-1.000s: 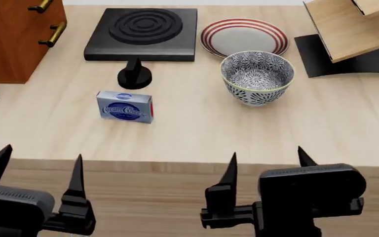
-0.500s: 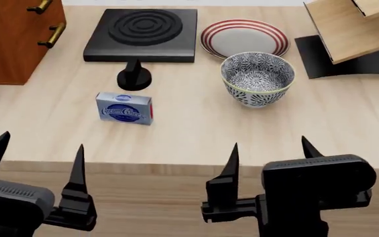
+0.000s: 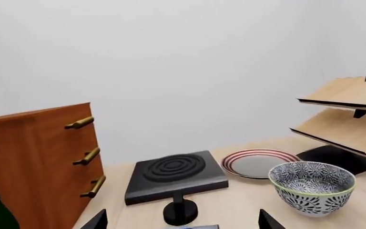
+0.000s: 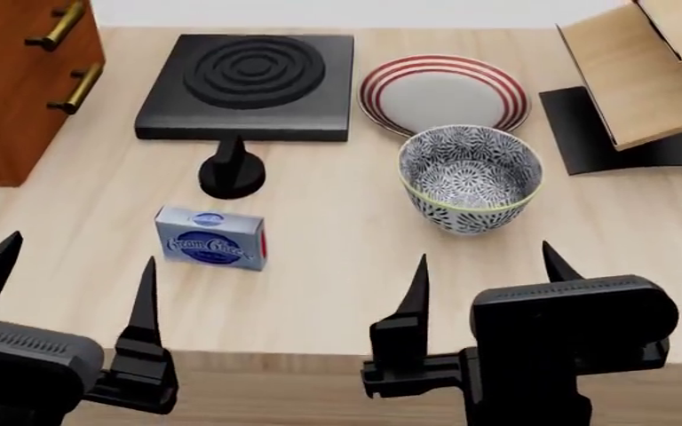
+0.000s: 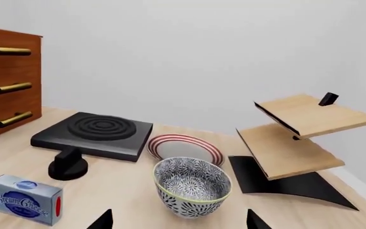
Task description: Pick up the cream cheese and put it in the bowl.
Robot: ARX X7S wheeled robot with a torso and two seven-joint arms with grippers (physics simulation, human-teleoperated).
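While cream cheese (image 4: 210, 238) lies untouched on counter (image 4: 317, 275), left pincer (image 4: 67, 282) and right pincer (image 4: 486, 273) hover spread, seemingly level, near counter's front edge.

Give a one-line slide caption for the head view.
Both open hands, left hand and right hand, hover at the table edge; cream cheese lies left of the empty bowl.

We are seeing a black stove plate (image 4: 246, 86) lying beside a red-striped plate (image 4: 442, 93), a black knob (image 4: 232, 174) standing just before it, a wooden cabinet (image 4: 15, 84) left, a wooden rack (image 4: 655, 75) right.
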